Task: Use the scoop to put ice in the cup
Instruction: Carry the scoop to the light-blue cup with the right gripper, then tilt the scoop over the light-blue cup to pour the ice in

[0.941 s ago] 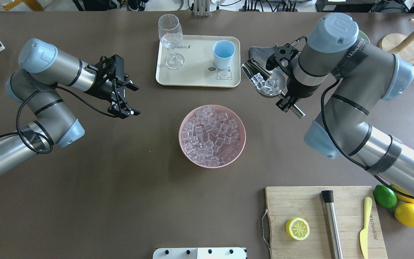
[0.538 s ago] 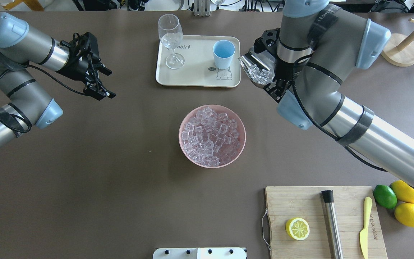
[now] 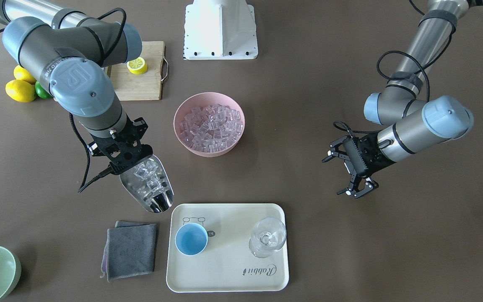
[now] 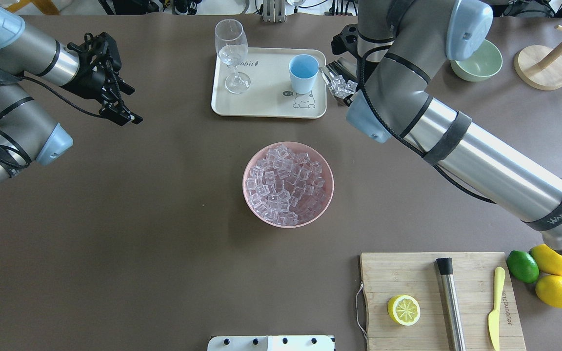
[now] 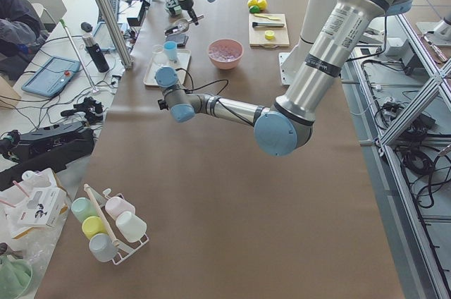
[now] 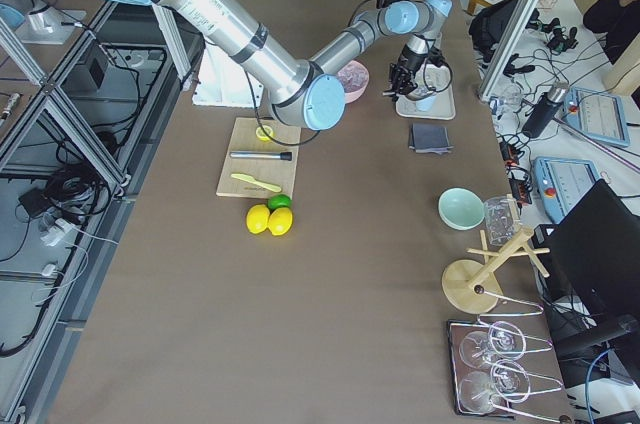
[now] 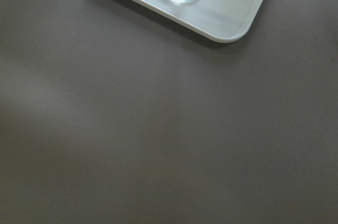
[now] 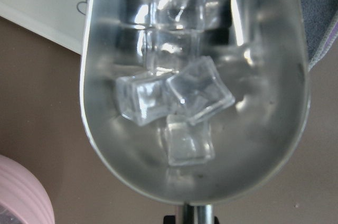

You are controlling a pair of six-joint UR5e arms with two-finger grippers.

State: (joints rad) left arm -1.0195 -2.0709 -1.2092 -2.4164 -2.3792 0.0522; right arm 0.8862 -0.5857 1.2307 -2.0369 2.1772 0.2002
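Note:
My right gripper [image 3: 120, 160] is shut on the handle of the steel scoop [image 3: 148, 186]. The scoop holds several ice cubes [image 3: 147, 174], seen close in the right wrist view [image 8: 193, 94] inside the trough [image 8: 264, 134]. The scoop is held in the air, open end tilted towards the light-blue cup [image 4: 303, 73], just right of its rim in the overhead view [image 4: 339, 87]. The cup [image 3: 191, 239] stands upright on the cream tray [image 3: 224, 268]. My left gripper [image 4: 121, 103] is open and empty, far to the left in the overhead view.
A pink bowl [image 4: 245, 185] full of ice sits mid-table. A wine glass [image 4: 232, 53] shares the tray. A grey cloth [image 3: 131, 249] and a pale green bowl [image 4: 476, 61] lie beyond the scoop. A cutting board [image 4: 408, 273] carries a lemon half, steel cylinder and knife.
My right arm has carried the loaded scoop left and farther away, up to the cup's side. My left arm has drawn back to the left, gripper still open.

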